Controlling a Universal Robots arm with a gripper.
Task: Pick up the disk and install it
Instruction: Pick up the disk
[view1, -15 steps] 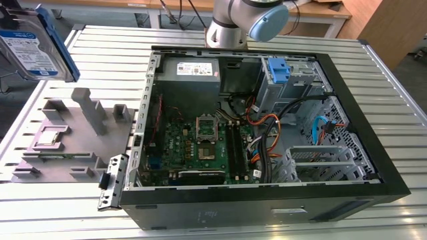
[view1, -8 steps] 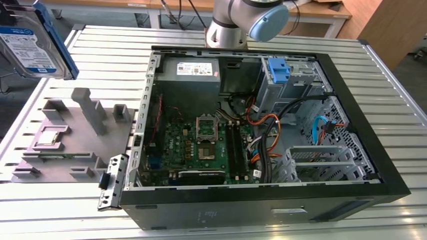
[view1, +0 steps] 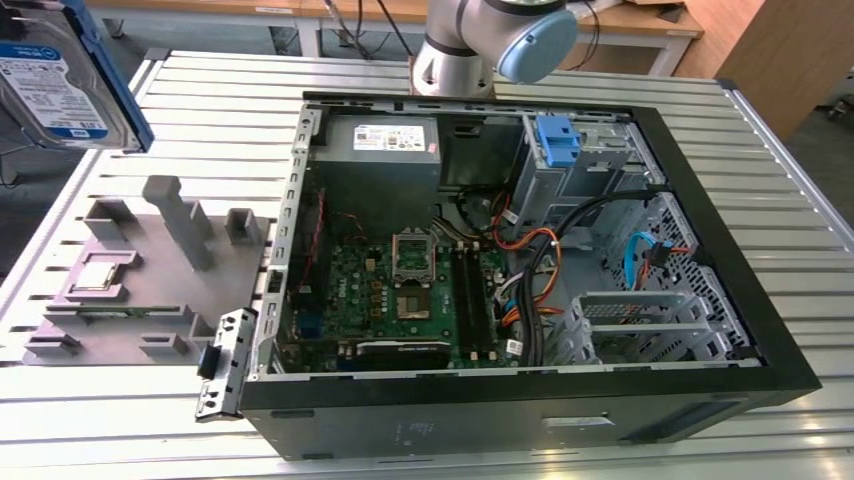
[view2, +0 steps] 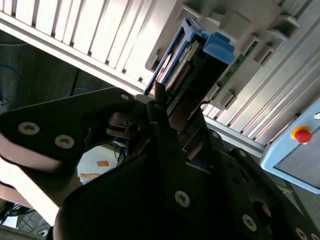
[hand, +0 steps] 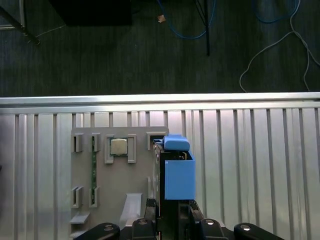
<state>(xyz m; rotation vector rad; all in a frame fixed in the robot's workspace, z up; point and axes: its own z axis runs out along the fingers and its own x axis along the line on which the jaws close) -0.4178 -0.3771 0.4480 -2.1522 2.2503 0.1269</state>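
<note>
Gripper (view2: 172, 105) jaws clamped on the disk (view1: 60, 75), which I'm holding high over the grey fixture (view1: 127, 225), exterior view's left. End-only grip, so it may twist and snag the case (view1: 467, 430) wall.

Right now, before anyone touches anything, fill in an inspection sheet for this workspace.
Surface: slatted aluminium table, carrying an open computer case.
Job's things: the disk, held clear of the table, not in the case.
Clutter: grey fixture tray holding a processor chip.
Gripper: gripper shut on the disk.
Cables: orange and black cables inside the case; floor cables beyond the table.
Surroundings: dark floor, wooden bench.
</note>
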